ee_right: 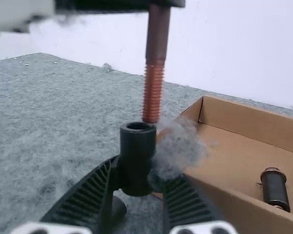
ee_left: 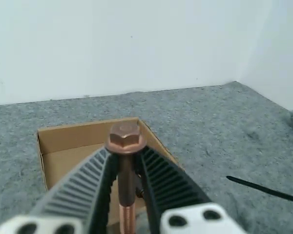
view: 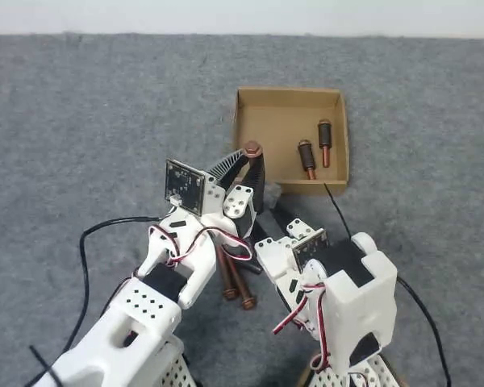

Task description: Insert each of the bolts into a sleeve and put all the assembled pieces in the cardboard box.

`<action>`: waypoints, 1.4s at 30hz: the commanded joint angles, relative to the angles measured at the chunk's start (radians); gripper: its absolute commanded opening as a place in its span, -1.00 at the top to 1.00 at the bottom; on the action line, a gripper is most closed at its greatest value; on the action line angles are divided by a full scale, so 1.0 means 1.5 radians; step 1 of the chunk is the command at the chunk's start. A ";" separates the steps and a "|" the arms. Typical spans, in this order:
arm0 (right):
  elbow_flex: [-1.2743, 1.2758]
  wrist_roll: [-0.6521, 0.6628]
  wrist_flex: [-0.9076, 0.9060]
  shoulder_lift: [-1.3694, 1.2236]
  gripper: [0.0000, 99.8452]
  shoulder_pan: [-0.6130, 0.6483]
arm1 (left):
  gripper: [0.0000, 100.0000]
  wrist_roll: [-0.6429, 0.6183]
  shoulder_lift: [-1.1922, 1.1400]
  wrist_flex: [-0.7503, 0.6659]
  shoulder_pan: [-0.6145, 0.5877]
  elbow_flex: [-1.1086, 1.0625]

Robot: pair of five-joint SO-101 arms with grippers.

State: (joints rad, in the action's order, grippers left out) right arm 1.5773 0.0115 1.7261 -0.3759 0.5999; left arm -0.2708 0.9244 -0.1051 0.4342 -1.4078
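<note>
Cardboard box (view: pixel 289 91), with a bolt (ee_left: pixel 125 141) held over a sleeve (ee_right: pixel 136 158) just beside it.
Left fingers (ee_left: pixel 83 185) clamp the copper hex-head bolt upright, threaded tip at the black sleeve's mouth; right fingers (ee_right: pixel 85 200) clamp that sleeve.

cardboard box (view: pixel 289 91): left half of floor bare, two done pieces (view: pixel 307 159) lie on the right half | by its near left corner: left gripper (ee_left: pixel 126 157) with bolt (ee_left: pixel 125 138) and right gripper (ee_right: pixel 136 171) with sleeve (ee_right: pixel 137 146) crowd the way | carpet (view: pixel 105 105): open far left; loose bolts (view: pixel 240 286) lie between the arms
</note>
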 commanded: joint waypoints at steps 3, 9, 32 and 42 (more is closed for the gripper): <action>-0.011 0.010 0.022 0.007 0.99 -0.012 | 0.98 0.004 0.005 -0.024 0.002 0.002; -0.011 0.010 0.022 0.007 0.99 -0.012 | 0.98 0.003 0.005 -0.002 0.004 -0.007; -0.011 0.011 0.022 0.030 0.99 -0.031 | 0.98 0.002 0.005 0.008 0.015 -0.005; -0.015 0.023 0.022 0.030 0.99 -0.043 | 0.98 0.002 -0.001 0.009 0.015 -0.008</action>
State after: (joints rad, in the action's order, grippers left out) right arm 1.5773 0.0115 1.7261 -0.3759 0.5692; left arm -0.2708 0.9260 -0.0928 0.4496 -1.4339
